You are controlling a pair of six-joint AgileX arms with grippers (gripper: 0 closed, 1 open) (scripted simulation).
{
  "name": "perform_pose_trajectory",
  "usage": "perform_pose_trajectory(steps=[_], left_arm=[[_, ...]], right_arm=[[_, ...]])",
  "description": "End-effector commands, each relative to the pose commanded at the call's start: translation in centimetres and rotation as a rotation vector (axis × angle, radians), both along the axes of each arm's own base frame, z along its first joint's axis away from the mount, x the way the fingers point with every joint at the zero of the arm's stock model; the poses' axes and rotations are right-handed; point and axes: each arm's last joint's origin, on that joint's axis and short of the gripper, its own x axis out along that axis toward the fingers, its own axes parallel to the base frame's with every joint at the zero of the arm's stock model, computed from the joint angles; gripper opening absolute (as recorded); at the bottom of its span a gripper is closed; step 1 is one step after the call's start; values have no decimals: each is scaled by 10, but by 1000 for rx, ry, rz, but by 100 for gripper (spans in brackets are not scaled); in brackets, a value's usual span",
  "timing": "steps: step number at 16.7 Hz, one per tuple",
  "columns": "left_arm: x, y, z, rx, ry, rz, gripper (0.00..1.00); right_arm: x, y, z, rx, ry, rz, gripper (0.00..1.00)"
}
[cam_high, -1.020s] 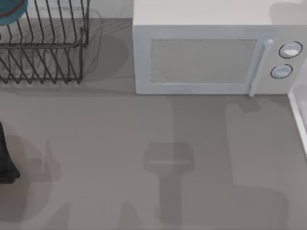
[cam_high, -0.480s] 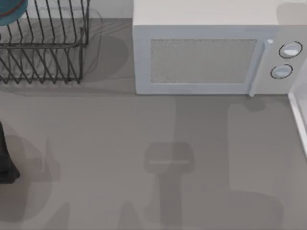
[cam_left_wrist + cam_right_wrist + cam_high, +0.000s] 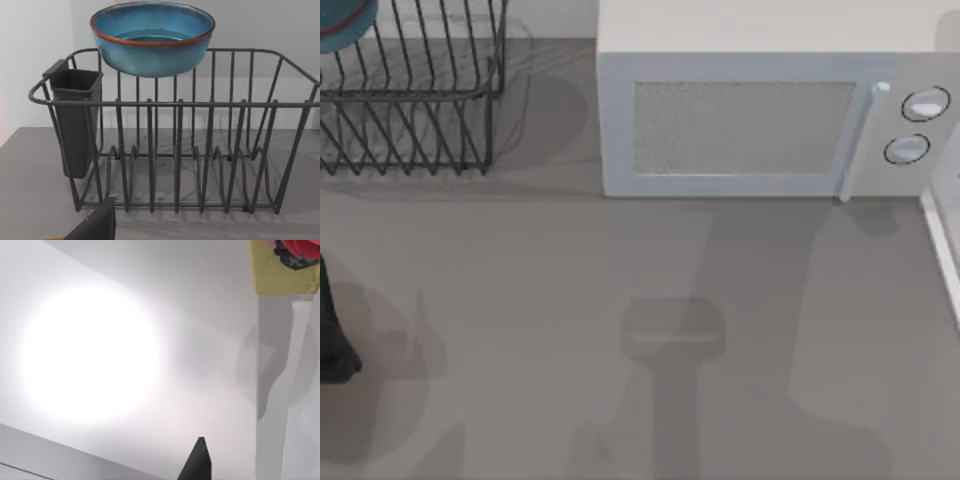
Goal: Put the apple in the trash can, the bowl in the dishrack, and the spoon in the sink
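The teal-blue bowl (image 3: 150, 45) with its reddish-brown rim rests upright on the back top rail of the dark wire dishrack (image 3: 175, 150). From above, the dishrack (image 3: 410, 100) stands at the table's far left and a sliver of the bowl (image 3: 340, 25) shows at the corner. A dark part of my left arm (image 3: 330, 340) sits at the left edge, well in front of the rack. One dark finger (image 3: 97, 225) of the left gripper shows, apart from the rack. One finger (image 3: 197, 462) of the right gripper shows against a bright white surface. The apple, spoon, sink and trash can are out of view.
A white microwave (image 3: 760, 120) stands at the back, right of the dishrack. A white edge (image 3: 942, 250) runs along the table's right side. A dark cutlery holder (image 3: 75, 125) hangs on the rack's end. A yellow panel (image 3: 285, 280) with a red-pink shape hangs beyond the right gripper.
The right arm's shadow on the table and on the microwave's corner has slid to the right. The left arm, bowl and dishrack have not moved.
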Motion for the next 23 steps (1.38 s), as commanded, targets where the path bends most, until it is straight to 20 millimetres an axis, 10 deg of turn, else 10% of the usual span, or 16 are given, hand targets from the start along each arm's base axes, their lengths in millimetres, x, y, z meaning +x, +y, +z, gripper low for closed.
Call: perform_pose_trajectory(steps=[4, 17, 23], left_arm=[[0, 0, 0, 0, 0, 0, 100], [0, 0, 0, 0, 0, 0, 100], [0, 0, 0, 0, 0, 0, 100]], right_arm=[[0, 0, 0, 0, 0, 0, 0], [0, 0, 0, 0, 0, 0, 98], [0, 0, 0, 0, 0, 0, 100]])
